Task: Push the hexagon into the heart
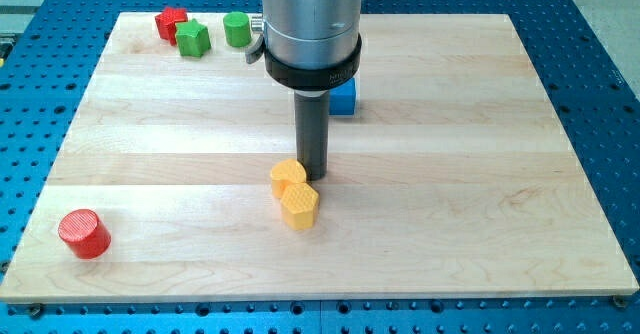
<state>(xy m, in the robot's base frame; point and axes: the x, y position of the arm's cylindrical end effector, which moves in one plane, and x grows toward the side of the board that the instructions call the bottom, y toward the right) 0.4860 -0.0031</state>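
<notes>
— Camera view first: what do we see at the left?
— Our red cylinder (84,234) at seven o'clock. Mid-board, the yellow heart (289,177) touches the yellow hexagon (299,205); my tip (314,178), a bare rod gripping nothing, stands at the heart's three o'clock.

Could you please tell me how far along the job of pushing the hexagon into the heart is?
It looks nearly done: the yellow hexagon block already touches the yellow heart block. In hand: my tip sits beside the heart, just above the hexagon towards the view's right. Left: at most a small closing nudge.
</notes>
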